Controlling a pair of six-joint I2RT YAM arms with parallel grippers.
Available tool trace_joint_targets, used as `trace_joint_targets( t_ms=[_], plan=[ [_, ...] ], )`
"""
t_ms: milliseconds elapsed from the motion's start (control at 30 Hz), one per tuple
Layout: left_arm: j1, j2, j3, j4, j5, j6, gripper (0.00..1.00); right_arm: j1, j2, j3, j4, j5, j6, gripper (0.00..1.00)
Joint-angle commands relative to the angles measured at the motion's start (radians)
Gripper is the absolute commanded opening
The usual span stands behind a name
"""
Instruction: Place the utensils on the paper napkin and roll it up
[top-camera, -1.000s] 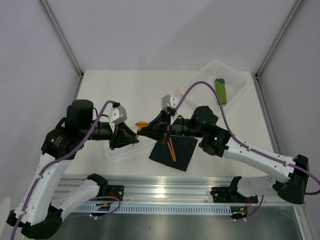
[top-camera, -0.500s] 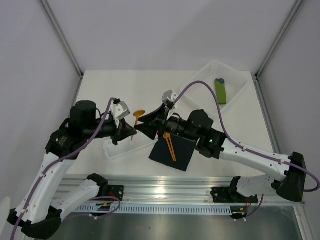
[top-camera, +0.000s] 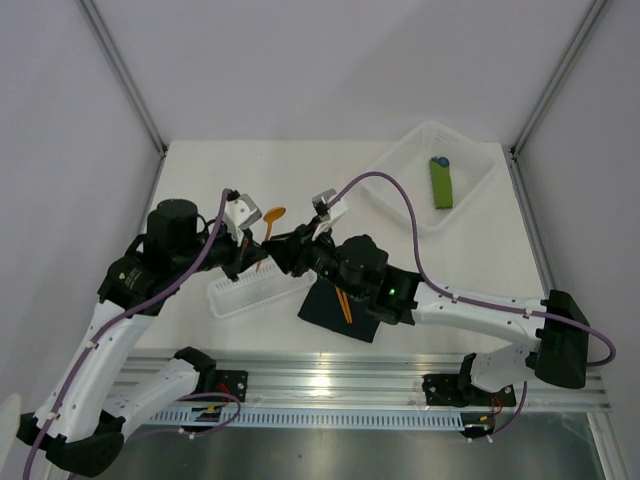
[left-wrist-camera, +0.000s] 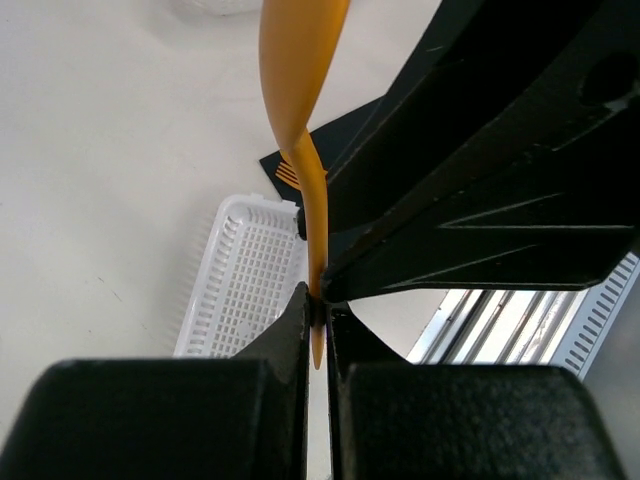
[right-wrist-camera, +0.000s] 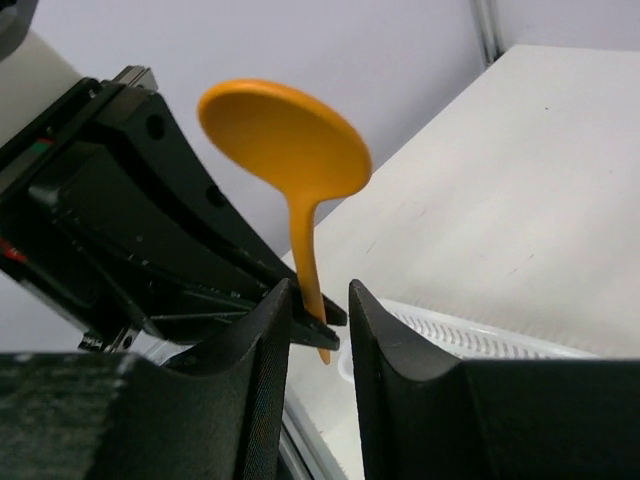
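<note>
While your left pincer (left-wrist-camera: 318, 302) clamps the round-bowled orange plastic spoon (left-wrist-camera: 300, 80) upright, your right pincer (right-wrist-camera: 318, 292) gapes astride its handle, with the thin black paper napkin (top-camera: 322, 306) below and to the right of it.

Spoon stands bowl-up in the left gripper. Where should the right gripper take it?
On the slim handle of the spoon, just above where the left gripper pinches its tail, coming in sideways. The bowl is wide and rounded; the right gripper, open, straddles that stretch.

Left gripper (left-wrist-camera: 318, 300) and right gripper (right-wrist-camera: 320, 300) crowd together around the spoon (right-wrist-camera: 285, 135), above the white basket (top-camera: 245, 293). The far tabletop (top-camera: 230, 175) lies open left of the clear bin (top-camera: 400, 175).
</note>
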Motion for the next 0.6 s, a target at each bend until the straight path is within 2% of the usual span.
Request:
trace_joint_targets(
  t_ms=[0,267,367,433,500,533,567],
  plan=[
    [-0.004,-0.012,-0.007,0.031,0.015,-0.023,0.01,0.01,0.017,0.062,0.031,0.091,0.038,0.32],
    [-0.004,-0.013,-0.013,0.032,0.009,-0.024,0.01,0.01,0.058,0.128,0.001,0.073,0.057,0.24],
    [-0.004,-0.013,-0.013,0.034,0.008,-0.027,0.01,0.01,0.066,0.136,-0.006,0.077,0.069,0.05],
    [-0.004,-0.015,-0.013,0.032,0.003,-0.023,0.01,0.005,0.066,0.144,-0.028,0.085,0.078,0.0],
    [-0.004,-0.013,-0.013,0.031,-0.005,-0.019,0.01,0.0,0.058,0.154,-0.077,0.099,0.094,0.0],
    [-0.004,-0.015,-0.013,0.031,-0.011,-0.016,0.05,-0.009,0.054,0.151,-0.098,0.1,0.098,0.0],
    [-0.004,-0.01,-0.011,0.029,-0.012,-0.01,0.16,-0.013,0.046,0.15,-0.115,0.102,0.101,0.0]
  ],
)
